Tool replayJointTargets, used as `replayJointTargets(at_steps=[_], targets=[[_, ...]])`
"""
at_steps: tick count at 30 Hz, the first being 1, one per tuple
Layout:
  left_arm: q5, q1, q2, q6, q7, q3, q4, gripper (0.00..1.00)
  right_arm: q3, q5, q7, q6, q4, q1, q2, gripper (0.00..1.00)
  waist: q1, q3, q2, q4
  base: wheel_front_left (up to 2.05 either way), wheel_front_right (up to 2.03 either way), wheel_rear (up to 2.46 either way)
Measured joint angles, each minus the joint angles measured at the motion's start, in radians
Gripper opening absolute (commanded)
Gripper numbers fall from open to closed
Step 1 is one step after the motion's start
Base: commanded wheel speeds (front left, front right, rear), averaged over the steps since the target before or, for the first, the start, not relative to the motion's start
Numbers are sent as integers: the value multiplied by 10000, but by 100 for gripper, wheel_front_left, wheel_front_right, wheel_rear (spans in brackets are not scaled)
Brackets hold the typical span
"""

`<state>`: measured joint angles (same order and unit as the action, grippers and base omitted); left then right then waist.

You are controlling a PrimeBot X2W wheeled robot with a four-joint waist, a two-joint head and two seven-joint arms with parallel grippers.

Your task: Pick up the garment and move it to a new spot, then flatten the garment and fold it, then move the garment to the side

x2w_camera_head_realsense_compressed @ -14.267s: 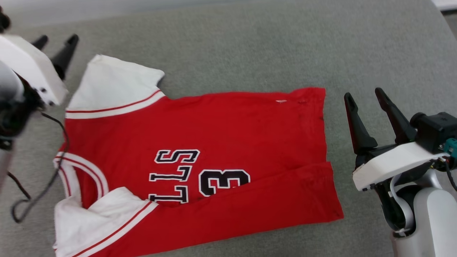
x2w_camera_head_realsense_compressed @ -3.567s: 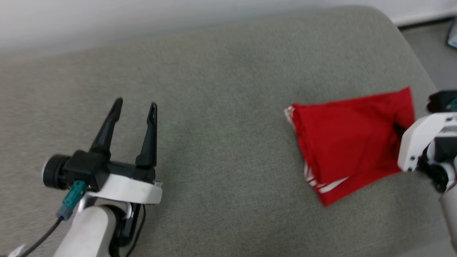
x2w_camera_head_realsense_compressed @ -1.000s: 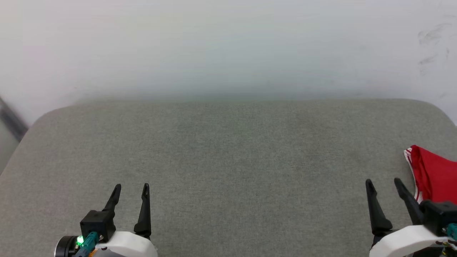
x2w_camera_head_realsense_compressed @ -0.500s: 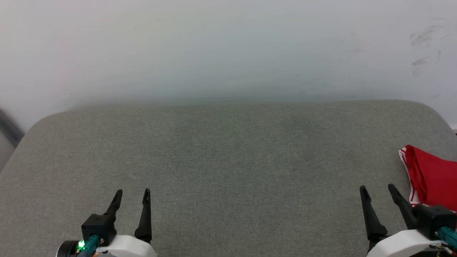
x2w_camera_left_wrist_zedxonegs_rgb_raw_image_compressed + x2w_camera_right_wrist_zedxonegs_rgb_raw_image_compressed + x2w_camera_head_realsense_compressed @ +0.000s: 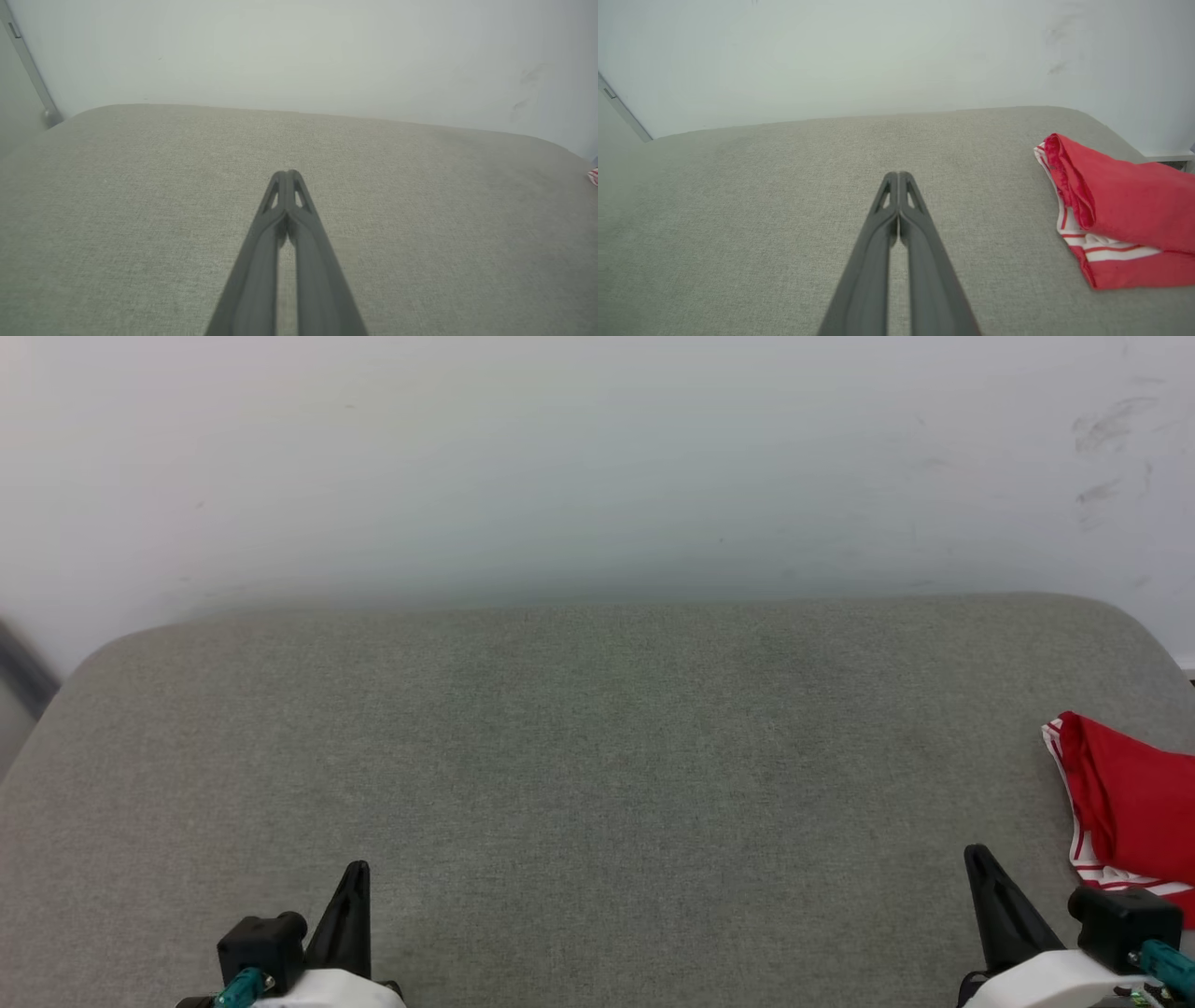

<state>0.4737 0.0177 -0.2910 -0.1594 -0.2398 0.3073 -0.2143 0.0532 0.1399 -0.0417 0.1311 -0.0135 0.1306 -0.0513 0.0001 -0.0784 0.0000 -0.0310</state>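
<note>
Grey-green fabric cushion (image 5: 579,756) w/ rounded corners, set vs plain white wall (image 5: 560,457), scuffed at right.

Folded garment (image 5: 1134,793) far R on grey cushion (image 5: 597,756); L gripper (image 5: 358,870), R gripper (image 5: 977,854) w/ fingers together

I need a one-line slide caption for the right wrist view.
Shut, empty right end effector over a grey cushion; the folded red garment lies apart, to the right.

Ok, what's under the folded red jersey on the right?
The garment lies on the grey cushion. White, red-striped layers peek out beneath its red top fold; anything deeper inside the folds is covered.
</note>
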Motion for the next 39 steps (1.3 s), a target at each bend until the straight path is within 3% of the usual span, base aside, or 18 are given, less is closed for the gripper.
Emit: replayJointTargets(at_steps=[20,39], targets=[[2899,-205,581,723,882,-1066,-119,0,136,3739,-165,-2,644,-413,0,0,0,131,0,51,0,0,0],[5104,-438,1076,1266,1586,-1894,-157,0,257,6583,-297,-2,1147,-942,0,0,0,256,0,98,0,0,0]])
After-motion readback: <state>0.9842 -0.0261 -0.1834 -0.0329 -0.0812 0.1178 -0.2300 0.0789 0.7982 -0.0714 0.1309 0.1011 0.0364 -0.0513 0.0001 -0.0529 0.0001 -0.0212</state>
